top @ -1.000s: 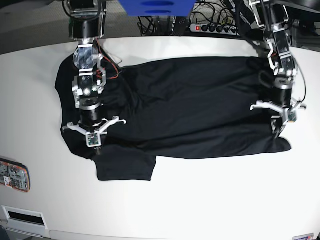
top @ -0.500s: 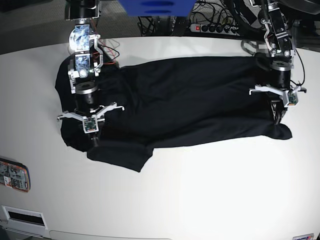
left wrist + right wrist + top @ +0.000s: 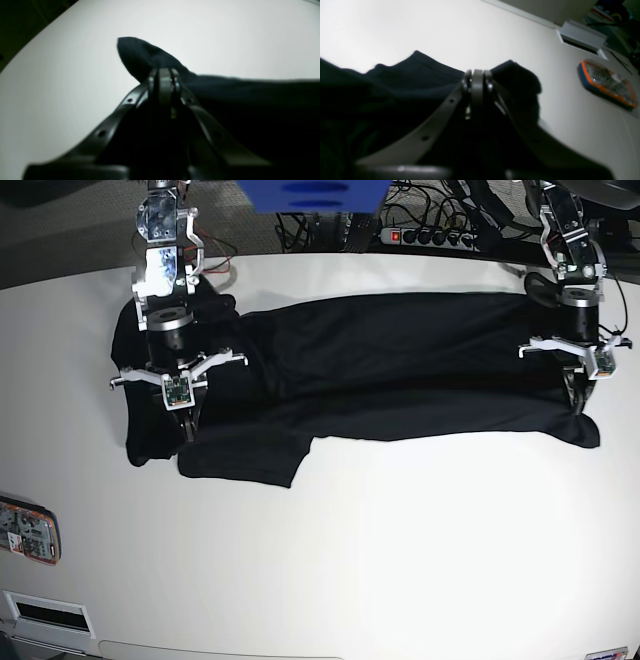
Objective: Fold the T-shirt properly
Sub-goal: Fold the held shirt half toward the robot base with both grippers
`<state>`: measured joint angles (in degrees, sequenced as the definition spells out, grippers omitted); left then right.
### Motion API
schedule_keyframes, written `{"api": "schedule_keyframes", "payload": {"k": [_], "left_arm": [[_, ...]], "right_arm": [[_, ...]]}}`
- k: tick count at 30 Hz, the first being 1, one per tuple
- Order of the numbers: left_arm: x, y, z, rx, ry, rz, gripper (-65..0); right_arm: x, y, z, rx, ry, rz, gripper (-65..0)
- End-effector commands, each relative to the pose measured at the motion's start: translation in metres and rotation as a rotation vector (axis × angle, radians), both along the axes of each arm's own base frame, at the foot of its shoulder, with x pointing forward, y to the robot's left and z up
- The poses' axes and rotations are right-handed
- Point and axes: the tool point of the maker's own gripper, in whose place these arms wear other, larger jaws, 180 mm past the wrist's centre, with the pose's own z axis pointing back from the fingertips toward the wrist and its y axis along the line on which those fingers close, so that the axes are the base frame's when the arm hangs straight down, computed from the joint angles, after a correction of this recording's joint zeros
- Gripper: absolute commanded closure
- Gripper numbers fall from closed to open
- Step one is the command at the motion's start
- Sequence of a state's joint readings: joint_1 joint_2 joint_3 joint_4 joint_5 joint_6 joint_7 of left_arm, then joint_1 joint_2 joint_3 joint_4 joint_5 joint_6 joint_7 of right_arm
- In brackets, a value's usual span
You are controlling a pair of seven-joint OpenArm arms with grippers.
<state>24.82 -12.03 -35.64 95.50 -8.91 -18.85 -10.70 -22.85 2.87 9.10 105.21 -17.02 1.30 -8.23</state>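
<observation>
**A:** T-shirt (image 3: 390, 365) lies spread dark across the white surface (image 3: 400, 560), with both hands pinching its near edge. What does this step need?

**B:** My guess is that the near edge is being carried toward the far edge to fold the shirt in half lengthwise. To do it well, both hands should travel together at the same height, keeping the cloth taut between them so the lifted hem lands straight along the far edge with no diagonal wrinkle.

**A:** Are both grips sound?

**B:** The left hand (image 3: 580, 395) is clamped tight on a corner of the fabric. In its wrist view a small flap of cloth pokes out just beyond the fingertips (image 3: 163, 75), and the rest of the shirt stretches off to one side. The right hand (image 3: 188, 420) is also closed on cloth, near the sleeve end, with bunched fabric on both sides of its tips in its wrist view.

**A:** Where does the shirt sit relative to each?

**B:** The body runs between the two hands. One sleeve (image 3: 245, 460) hangs from the raised cloth just beside the right hand, toward the front edge, carried along with it. That sleeve may drag or crumple, so it deserves watching.

**A:** Anything else nearby?

**B:** An orange-rimmed device (image 3: 28, 532) lies well apart from the right hand, near the surface's front corner, clear of the cloth.
</observation>
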Motion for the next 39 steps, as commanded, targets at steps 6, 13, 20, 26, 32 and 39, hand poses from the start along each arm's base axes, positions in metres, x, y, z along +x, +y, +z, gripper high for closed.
{"api": "schedule_keyframes", "payload": {"k": [6, 13, 20, 26, 32, 39], "left_arm": [[-0.01, 0.005, 0.034, 0.063, -0.073, -0.006, 0.0], [-0.018, 0.002, 0.029, 0.063, -0.049, -0.015, 0.0], [-0.031, -0.001, 0.025, 0.07, -0.014, -0.025, 0.0], [-0.047, -0.014, 0.004, 0.017, 0.038, -0.016, 0.0], [-0.056, -0.014, -0.005, 0.001, 0.065, -0.002, 0.0], [-0.064, -0.011, -0.019, -0.005, 0.107, 0.008, 0.0]], "right_arm": [[-0.006, -0.002, 0.012, -0.007, -0.019, -0.007, 0.0], [-0.028, -0.017, 0.001, -0.028, 0.034, -0.04, 0.0], [-0.036, -0.017, -0.001, -0.029, 0.048, -0.041, 0.0], [-0.037, -0.017, -0.002, -0.031, 0.051, -0.042, 0.0], [-0.05, -0.03, -0.007, -0.048, 0.083, -0.072, 0.0], [-0.063, -0.047, -0.015, -0.086, 0.122, -0.092, 0.0]]}}
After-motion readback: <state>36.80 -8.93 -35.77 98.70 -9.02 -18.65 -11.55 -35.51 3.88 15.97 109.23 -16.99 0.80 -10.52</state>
